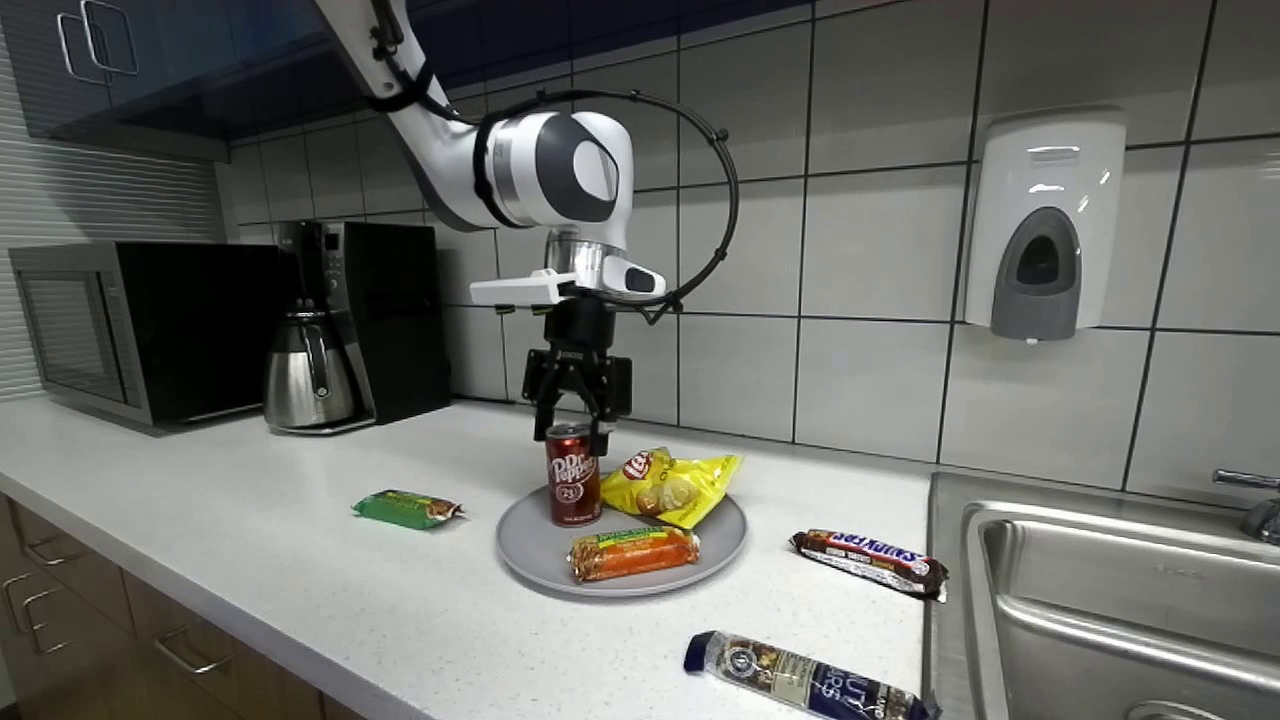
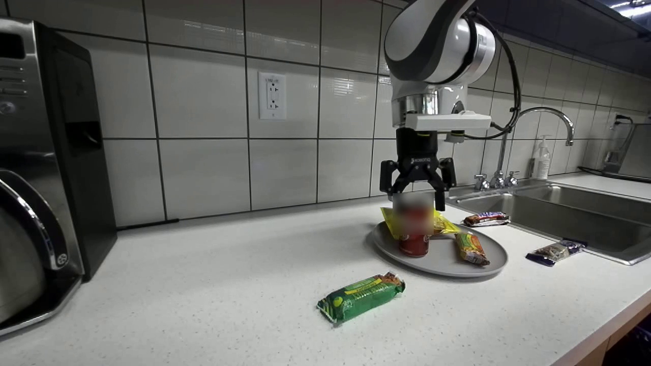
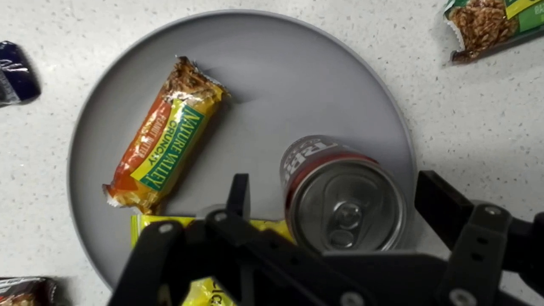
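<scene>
Wrist view: your gripper (image 3: 334, 193) has its fingers (image 3: 240, 193) apart, one at 9 o'clock of the can (image 3: 348, 208), one at 3, w/ gaps showing both sides & the can loose btwn them. It stands upright on the plate (image 3: 289, 85), approx 4 o'clock. Yellow bag (image 3: 208, 291) crowds you most: plate's 6 o'clock, just beside the can, part hidden by your gripper; can't tell if it touches the can. Orange bar (image 3: 168, 144) is also on the plate, approx 10, apart from the can. Past the rim on the counter (image 3: 476, 127) you've got green bar (image 3: 488, 29) at 2, navy bar (image 3: 17, 76) at 10, Snickers (image 3: 25, 293) at 8. In an exterior view, w/ the plate as center: sink (image 1: 1130, 610) at 3, soap disp. (image 1: 1050, 220) on the wall (image 1: 880, 400) nr 2, coffee mkr (image 1: 395, 320) btwn 10 & 11, microwave (image 1: 165, 330) approx 10.
</scene>
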Robot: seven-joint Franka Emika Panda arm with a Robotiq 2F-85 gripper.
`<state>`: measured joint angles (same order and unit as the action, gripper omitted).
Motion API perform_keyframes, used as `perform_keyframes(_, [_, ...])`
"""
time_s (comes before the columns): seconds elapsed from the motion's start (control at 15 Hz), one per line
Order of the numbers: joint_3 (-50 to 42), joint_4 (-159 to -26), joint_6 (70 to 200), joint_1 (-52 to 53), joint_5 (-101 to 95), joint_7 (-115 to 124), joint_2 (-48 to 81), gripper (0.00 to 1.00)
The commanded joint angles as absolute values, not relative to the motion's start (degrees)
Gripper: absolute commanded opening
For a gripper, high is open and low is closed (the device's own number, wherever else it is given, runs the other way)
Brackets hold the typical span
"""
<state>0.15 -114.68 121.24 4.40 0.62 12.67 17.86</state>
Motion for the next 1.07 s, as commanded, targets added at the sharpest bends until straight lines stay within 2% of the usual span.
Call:
perform_keyframes(0.0, [0.27,-111.37,120.57,3.75,0.38,10.58,20.28,1.0])
perform_keyframes(0.07, [0.29,-111.05,120.64,3.73,0.48,10.27,20.64,0.75])
perform_keyframes(0.2, [0.32,-110.47,120.66,3.73,0.58,9.94,21.3,0.66])
perform_keyframes(0.4, [0.28,-109.99,120.57,3.75,0.54,9.73,21.7,0.4])
perform_keyframes(1.0, [1.24,-111.73,120.24,4.41,1.37,9.53,18.13,0.38])
